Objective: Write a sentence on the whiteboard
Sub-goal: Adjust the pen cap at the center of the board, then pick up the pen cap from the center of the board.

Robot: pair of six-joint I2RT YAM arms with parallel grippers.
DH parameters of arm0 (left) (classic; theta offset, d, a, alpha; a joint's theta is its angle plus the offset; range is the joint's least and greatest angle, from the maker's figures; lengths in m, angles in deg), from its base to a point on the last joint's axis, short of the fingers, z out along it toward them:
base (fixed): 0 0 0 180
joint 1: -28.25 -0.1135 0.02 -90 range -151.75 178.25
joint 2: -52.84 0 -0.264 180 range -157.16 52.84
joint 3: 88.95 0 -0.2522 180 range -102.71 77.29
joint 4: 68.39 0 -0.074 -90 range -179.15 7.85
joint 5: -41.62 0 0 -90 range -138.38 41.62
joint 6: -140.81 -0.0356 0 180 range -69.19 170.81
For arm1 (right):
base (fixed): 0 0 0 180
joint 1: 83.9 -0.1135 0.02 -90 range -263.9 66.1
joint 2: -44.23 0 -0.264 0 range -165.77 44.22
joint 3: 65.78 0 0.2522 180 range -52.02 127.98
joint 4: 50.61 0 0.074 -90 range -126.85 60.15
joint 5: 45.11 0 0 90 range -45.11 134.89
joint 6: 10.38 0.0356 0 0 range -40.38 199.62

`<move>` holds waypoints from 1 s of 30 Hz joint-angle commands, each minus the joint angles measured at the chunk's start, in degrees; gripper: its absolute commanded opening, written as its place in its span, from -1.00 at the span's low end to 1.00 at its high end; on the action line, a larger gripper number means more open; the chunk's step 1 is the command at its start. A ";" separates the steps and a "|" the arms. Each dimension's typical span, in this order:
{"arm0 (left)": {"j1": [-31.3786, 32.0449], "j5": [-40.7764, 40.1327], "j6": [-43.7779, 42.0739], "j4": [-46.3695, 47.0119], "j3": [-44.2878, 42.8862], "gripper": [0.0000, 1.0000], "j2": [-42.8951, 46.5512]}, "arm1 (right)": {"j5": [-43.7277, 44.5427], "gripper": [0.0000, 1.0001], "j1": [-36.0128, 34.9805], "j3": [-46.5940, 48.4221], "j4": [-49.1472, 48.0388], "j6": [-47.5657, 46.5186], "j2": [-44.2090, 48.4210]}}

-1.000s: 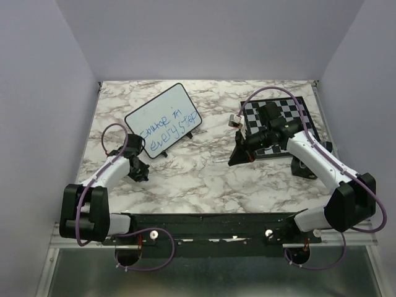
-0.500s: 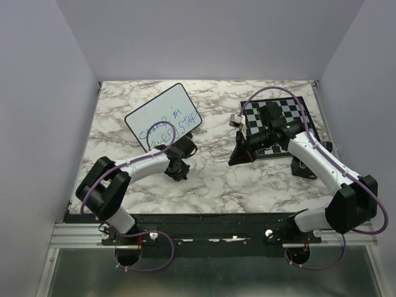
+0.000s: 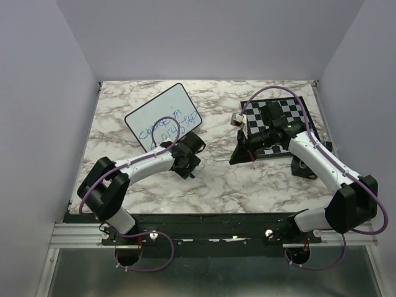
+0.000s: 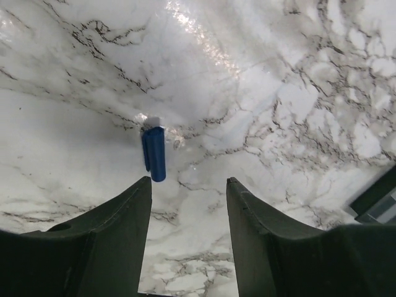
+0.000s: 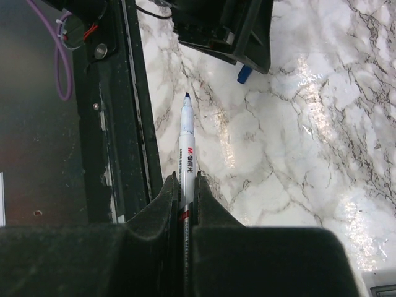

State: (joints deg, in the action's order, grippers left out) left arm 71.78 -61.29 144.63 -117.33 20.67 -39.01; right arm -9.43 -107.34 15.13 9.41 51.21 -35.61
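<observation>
Whiteboard (image 3: 158, 106) sits angled at the table's (image 3: 247, 185) far left, the blue sentence (image 3: 150, 129) on it. Right gripper (image 5: 184, 179) clamps the uncapped marker (image 5: 186, 139); left gripper (image 4: 187, 182) hangs spread above the cap (image 4: 154, 153), likely for recapping.

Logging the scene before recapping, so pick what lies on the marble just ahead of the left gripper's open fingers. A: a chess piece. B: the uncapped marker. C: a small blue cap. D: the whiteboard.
C: the left wrist view shows a small blue cap lying untouched on the marble table just beyond the open left gripper; the marker sits clamped in the right gripper.
</observation>
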 commanded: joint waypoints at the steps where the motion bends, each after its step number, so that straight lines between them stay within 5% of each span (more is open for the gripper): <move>1: -0.02 -1.95 -3.89 -2.87 2.20 0.17 7.55 | -0.34 -0.99 0.59 0.96 0.50 -0.95 -0.59; 5: -2.39 0.23 -18.54 -1.84 5.72 0.21 13.27 | 0.01 -0.99 0.77 0.87 0.50 -1.04 -0.68; 8: -4.68 1.99 -38.11 0.80 7.31 0.30 18.80 | 0.36 -0.99 0.77 0.78 0.23 -1.13 -1.03; 11: -5.73 5.77 -50.38 3.00 8.89 0.55 25.39 | 0.80 -0.99 0.77 0.70 0.23 -1.30 -1.64; 19: -7.76 5.97 -38.46 7.39 14.08 0.65 23.22 | 1.41 -0.99 0.77 0.70 0.23 -1.57 -2.96; 21: -7.58 6.32 -41.07 9.59 13.56 0.58 21.64 | 1.68 -0.99 0.85 0.70 0.23 -1.57 -3.13; 30: -7.49 20.01 -90.79 -0.06 0.46 0.45 13.11 | 1.42 -0.99 0.94 0.43 0.50 -2.62 -5.16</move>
State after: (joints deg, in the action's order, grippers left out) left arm 64.00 -50.12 80.06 -112.67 26.06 -24.87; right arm -8.38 -106.66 15.13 9.44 49.97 -39.37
